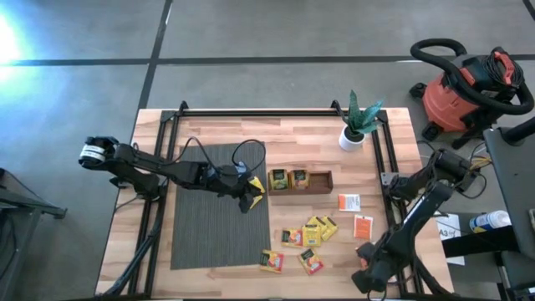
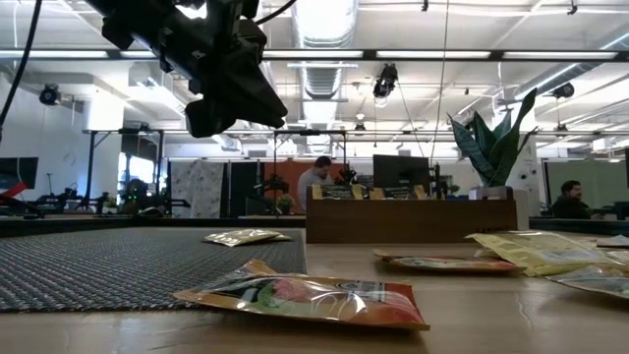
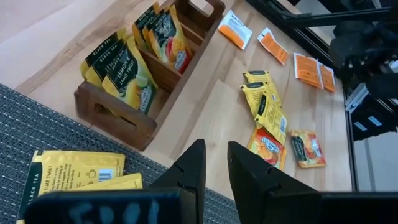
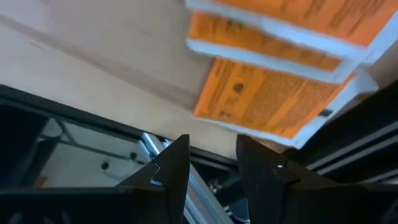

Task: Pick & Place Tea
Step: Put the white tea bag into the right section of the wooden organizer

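A brown wooden tray [image 1: 322, 181] at mid-table holds upright yellow tea sachets [image 3: 127, 74]. My left gripper [image 3: 214, 168] hangs over the right edge of the dark mat [image 1: 209, 217], its fingers a little apart with nothing between them; beside it, yellow sachets [image 3: 74, 171] lie flat on the mat. Loose tea lies on the wood: several yellow sachets [image 1: 316, 231], an orange one [image 1: 311, 262], a white-and-orange one [image 1: 349, 201] and an orange one [image 1: 363, 226]. My right gripper [image 4: 211, 168] is open near the table's near right corner [image 1: 368, 253], pointing down toward the orange sachets [image 4: 273, 102].
A potted plant [image 1: 359, 127] stands at the far right of the table. Black frame rails [image 1: 386, 159] run along the table's sides and far edge. A red shop vacuum [image 1: 464, 92] stands on the floor beyond the right edge. People sit in the room behind [image 2: 316, 177].
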`<state>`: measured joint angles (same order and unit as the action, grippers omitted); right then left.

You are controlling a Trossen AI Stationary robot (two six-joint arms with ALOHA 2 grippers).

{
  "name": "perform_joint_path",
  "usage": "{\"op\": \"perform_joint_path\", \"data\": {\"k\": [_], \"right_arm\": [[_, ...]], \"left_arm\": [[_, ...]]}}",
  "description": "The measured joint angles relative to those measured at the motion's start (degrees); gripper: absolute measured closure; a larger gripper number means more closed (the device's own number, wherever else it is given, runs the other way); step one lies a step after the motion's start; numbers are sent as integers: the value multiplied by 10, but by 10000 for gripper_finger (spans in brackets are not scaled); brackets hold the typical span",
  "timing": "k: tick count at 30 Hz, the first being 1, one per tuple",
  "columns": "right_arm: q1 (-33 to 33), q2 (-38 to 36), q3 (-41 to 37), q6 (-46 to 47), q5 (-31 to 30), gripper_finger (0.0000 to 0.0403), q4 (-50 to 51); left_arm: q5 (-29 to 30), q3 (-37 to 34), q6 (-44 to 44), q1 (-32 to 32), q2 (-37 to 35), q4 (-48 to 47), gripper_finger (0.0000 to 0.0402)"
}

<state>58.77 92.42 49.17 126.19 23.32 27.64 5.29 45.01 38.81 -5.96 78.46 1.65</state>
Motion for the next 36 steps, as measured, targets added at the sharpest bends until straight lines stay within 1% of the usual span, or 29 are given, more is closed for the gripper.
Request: {"op": "perform_joint_path", "data": {"k": [4, 7, 10, 14, 16, 18, 20, 22, 25, 27, 28, 31, 36], "right_arm": [[9, 29, 4, -17, 4, 270, -2], [14, 57, 2, -58, 5, 272, -4], [12, 78, 2, -111, 23, 275, -4], [-13, 89, 5, -178, 25, 280, 20], [-34, 87, 5, -219, 16, 280, 44], [-61, 80, 4, -261, -14, 278, 64], [-88, 73, 4, -297, -62, 278, 73], [-116, 63, 4, -330, -121, 279, 78], [-156, 48, 1, -379, -234, 283, 80], [-175, 33, -2, -393, -289, 286, 80], [-180, 25, -3, -396, -312, 287, 78], [-180, -14, -6, -384, -352, 289, 83], [-148, -90, -4, -305, -414, 287, 88]], "left_arm": [[0, 0, 0, 0, 0, 1, 339], [0, 0, 0, 0, 0, 1, 339], [-3, 0, 0, 0, 0, 1, 339], [-7, 0, 3, 0, 0, 1, 339], [-8, 0, 3, 0, 0, 1, 339], [-9, 0, 3, 0, 0, 1, 339], [-9, 0, 3, 0, 0, 1, 339], [-9, 0, 4, 0, 0, 0, 339], [-10, 0, 4, 0, 0, 0, 339], [-10, 0, 6, 0, 0, 0, 339], [-10, 0, 9, 0, 0, 1, 339], [-12, 0, 19, 0, 0, 0, 339], [-14, 2, 20, -2, 0, 12, 339]]}}
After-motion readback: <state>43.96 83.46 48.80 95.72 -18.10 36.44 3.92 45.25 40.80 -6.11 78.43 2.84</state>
